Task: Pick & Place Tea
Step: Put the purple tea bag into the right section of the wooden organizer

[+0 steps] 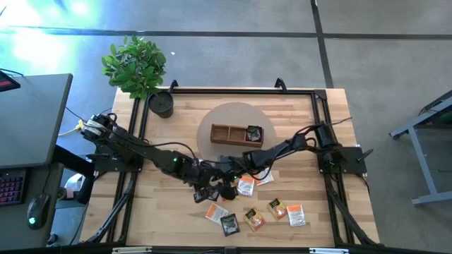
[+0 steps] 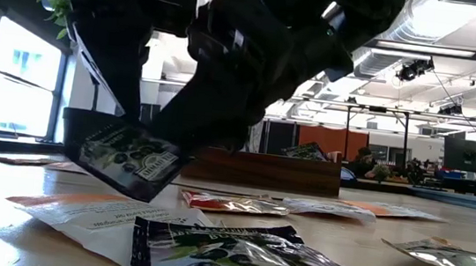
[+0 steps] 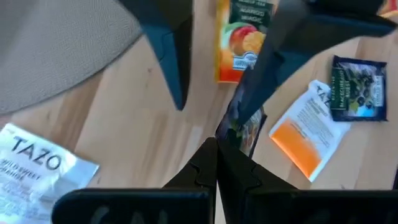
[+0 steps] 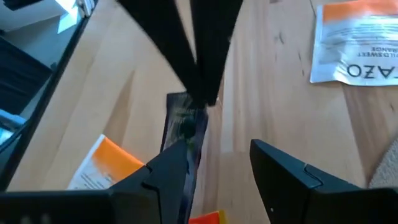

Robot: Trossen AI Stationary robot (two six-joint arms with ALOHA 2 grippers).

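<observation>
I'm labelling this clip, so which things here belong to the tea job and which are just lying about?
Belongs to the job:
- black tea packet, pinched in the shut left pincer
- loose tea packets on the table
- wooden tray
- right pincer, open beside the held packet

Just lying about:
- potted plant
- round mat under the tray

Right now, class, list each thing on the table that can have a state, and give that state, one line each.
Left gripper: shut on a black packet, held off the table.
Right gripper: open, at the same black packet, not gripping it.
Tray: on the round mat, one packet in its right compartment, the others look empty.
Loose packets: lying flat on the table.
Plant: upright at the far left corner.
</observation>
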